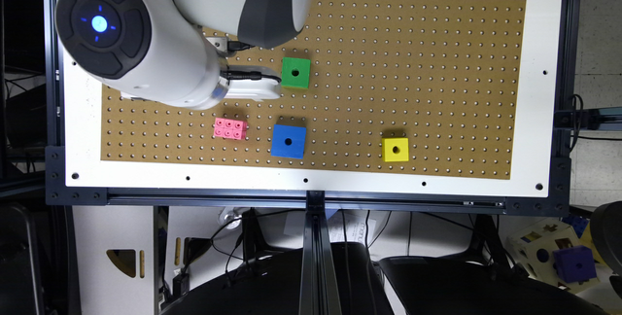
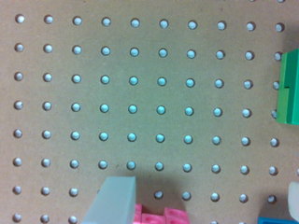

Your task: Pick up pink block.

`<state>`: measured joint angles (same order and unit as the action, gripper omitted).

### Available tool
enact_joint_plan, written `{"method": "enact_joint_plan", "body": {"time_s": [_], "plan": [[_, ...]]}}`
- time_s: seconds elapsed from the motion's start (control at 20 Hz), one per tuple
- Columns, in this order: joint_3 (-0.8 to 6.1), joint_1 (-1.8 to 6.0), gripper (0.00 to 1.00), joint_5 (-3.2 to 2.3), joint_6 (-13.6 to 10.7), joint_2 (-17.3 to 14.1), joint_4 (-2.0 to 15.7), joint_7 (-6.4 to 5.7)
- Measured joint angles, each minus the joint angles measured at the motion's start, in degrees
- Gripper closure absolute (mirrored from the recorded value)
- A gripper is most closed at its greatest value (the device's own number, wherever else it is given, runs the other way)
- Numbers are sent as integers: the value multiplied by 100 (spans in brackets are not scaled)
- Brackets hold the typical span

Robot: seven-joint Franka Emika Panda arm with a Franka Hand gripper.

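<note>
Pink block (image 1: 230,128) is lying untouched on the counter (image 1: 437,62); end effector (image 2: 201,200) is hovering above with fingers (image 2: 112,200) spread wide, descent and grasp remaining

Bare pegboard (image 1: 413,62) lies all around my pink block (image 1: 230,128), with nothing touching it. The blue cube (image 1: 288,141) stands near it toward the exterior view's right, a gap between them. The green cube (image 1: 296,72) sits just beside my gripper (image 1: 252,84). The yellow cube (image 1: 395,149) is well apart.
</note>
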<state>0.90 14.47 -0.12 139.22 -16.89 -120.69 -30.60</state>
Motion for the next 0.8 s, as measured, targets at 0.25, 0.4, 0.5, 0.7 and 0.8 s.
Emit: {"method": "enact_joint_plan", "body": {"time_s": [0.25,0.4,0.5,0.7,0.8], "plan": [[-21,77,0,-6,4,-6,10,2],[-25,186,0,-27,20,-18,61,28],[-25,243,0,-30,20,-62,159,49],[-25,264,0,-32,20,-275,420,52],[-25,265,0,-32,23,-412,533,52]]}}
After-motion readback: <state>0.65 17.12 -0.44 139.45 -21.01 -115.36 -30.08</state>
